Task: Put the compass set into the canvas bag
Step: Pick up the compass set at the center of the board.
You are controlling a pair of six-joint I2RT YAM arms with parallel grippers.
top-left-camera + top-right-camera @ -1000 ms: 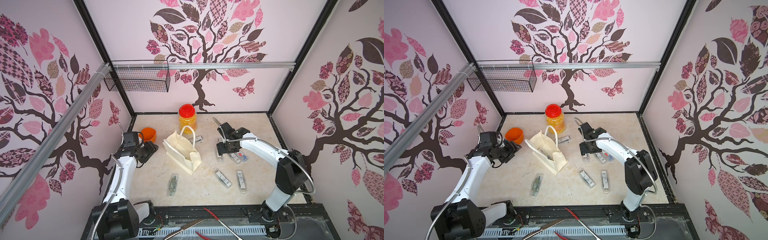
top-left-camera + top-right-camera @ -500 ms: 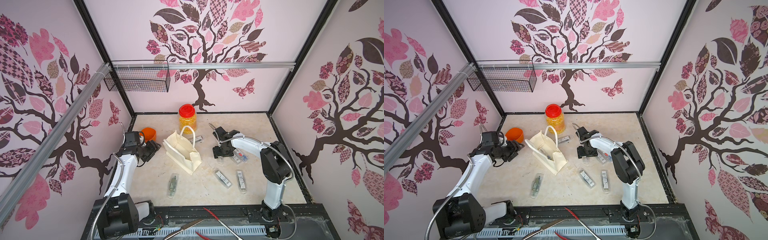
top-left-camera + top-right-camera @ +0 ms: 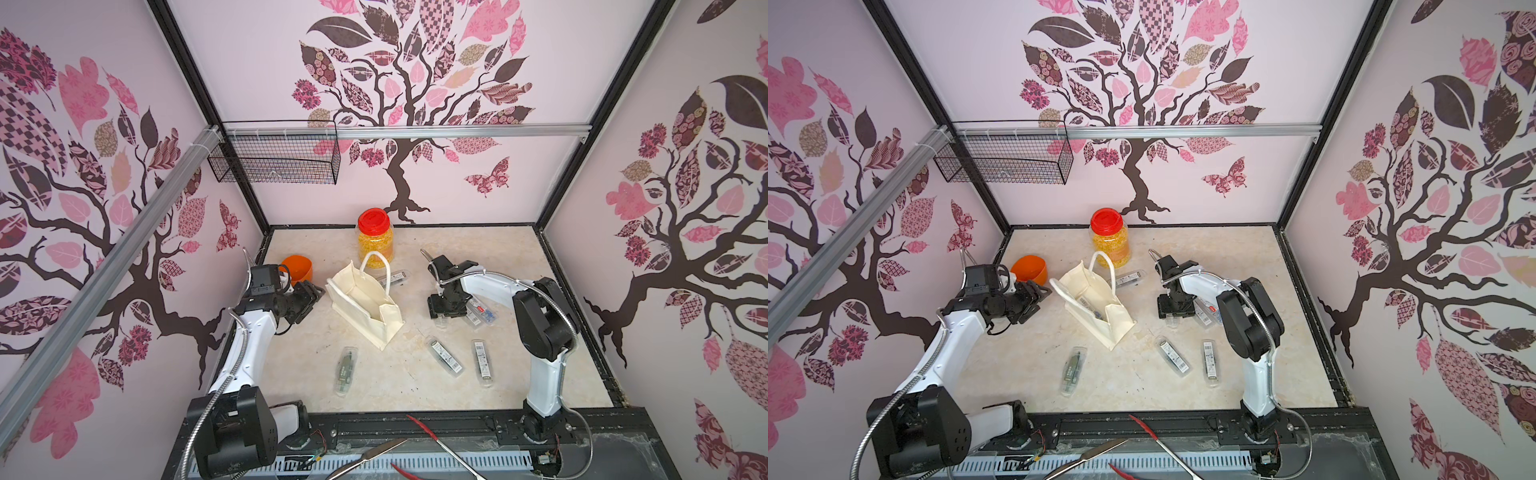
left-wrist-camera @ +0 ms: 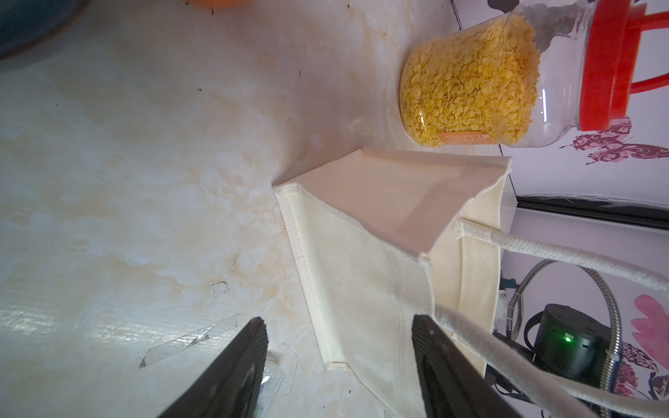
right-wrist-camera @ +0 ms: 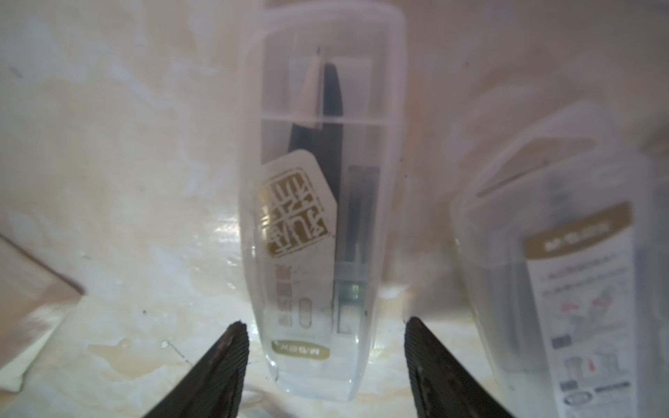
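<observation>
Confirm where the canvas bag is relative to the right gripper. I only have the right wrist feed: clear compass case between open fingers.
Observer: The canvas bag stands upright with its mouth open, to the left of the right gripper.
Operator: Anything in it?
Observer: In a top view, one labelled case appears to lie inside the bag.
Operator: Left arm?
Observer: The left gripper is open at the bag's other side, pointing at it. I cannot tell whether it touches the cloth.
</observation>
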